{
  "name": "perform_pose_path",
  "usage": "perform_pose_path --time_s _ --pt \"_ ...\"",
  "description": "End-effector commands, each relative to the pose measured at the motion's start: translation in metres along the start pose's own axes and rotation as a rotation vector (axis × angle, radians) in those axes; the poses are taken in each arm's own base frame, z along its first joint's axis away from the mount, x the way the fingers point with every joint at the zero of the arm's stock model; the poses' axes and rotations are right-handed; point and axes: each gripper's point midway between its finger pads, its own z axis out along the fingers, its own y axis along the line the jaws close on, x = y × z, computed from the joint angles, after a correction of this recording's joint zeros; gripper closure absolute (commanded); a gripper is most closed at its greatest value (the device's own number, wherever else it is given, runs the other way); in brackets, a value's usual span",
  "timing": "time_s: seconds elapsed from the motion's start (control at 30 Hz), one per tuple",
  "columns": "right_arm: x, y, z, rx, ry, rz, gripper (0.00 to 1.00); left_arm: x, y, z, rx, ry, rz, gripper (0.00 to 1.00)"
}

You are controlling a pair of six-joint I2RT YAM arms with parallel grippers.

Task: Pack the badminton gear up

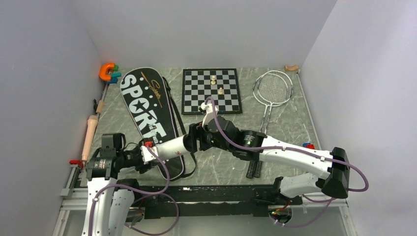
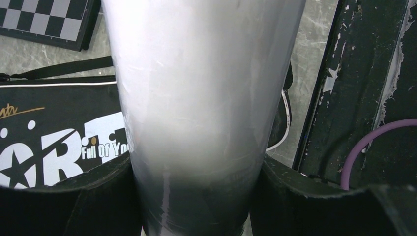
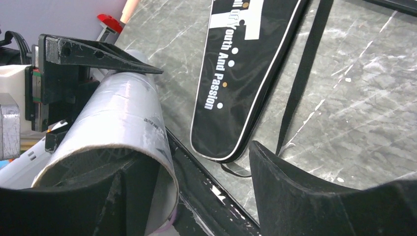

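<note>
My left gripper (image 1: 145, 153) (image 2: 194, 196) is shut on one end of the long white tube (image 1: 169, 146) (image 2: 196, 88) and holds it tilted, open end up, over the bag's narrow end. My right gripper (image 1: 193, 139) (image 3: 196, 162) is open at the tube's open mouth (image 3: 123, 108). One of its fingers (image 3: 133, 191) is inside the mouth and the other is outside. The black SPORT bag (image 1: 147, 113) (image 2: 49, 147) (image 3: 246, 73) lies flat on the left. Two silver-headed rackets (image 1: 273, 88) lie stacked at the back right. I cannot make out any shuttlecocks for certain.
A chessboard (image 1: 211, 91) (image 2: 44, 19) lies at the back centre with two small pale pieces on it. A beige wooden rod (image 1: 90, 135) lies along the left edge. An orange and blue toy (image 1: 108, 72) sits at the back left. A black rail (image 1: 211, 191) runs along the front.
</note>
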Motion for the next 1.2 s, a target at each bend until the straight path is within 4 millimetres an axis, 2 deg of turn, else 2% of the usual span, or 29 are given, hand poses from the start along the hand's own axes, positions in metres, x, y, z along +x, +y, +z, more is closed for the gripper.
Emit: perform_pose_path --time_s 0.0,0.1,0.17,0.37,0.5,0.63,0.8,0.9,1.0,1.17 --pt "-0.014 0.022 0.003 -0.074 -0.019 0.005 0.28 -0.035 0.008 -0.006 -0.013 -0.114 0.094 0.37" --pt "-0.022 0.026 -0.001 -0.096 -0.025 0.025 0.21 -0.030 0.008 -0.005 -0.012 -0.101 0.095 0.37" --pt "-0.032 0.023 -0.011 -0.099 -0.044 0.050 0.16 -0.024 0.009 -0.003 -0.018 -0.083 0.093 0.37" --pt "-0.061 -0.006 -0.055 -0.067 -0.132 0.117 0.07 -0.004 0.012 0.003 -0.042 -0.034 0.082 0.38" --pt "-0.056 -0.031 -0.072 0.011 -0.139 0.145 0.04 0.010 0.013 0.007 -0.050 0.007 0.071 0.39" --pt "-0.026 -0.070 -0.077 0.149 -0.079 0.182 0.07 0.023 0.013 0.010 -0.051 0.049 0.049 0.40" --pt "0.056 -0.135 -0.065 0.416 0.119 0.222 0.16 0.036 0.020 0.012 -0.082 0.091 0.045 0.43" --pt "0.096 -0.157 -0.059 0.494 0.202 0.242 0.21 0.039 0.023 0.012 -0.086 0.107 0.054 0.44" --pt "0.120 -0.174 -0.055 0.557 0.239 0.247 0.25 0.039 0.023 0.012 -0.085 0.107 0.051 0.44" --pt "0.140 -0.188 -0.046 0.611 0.271 0.236 0.32 0.045 0.022 0.013 -0.087 0.118 0.061 0.45"
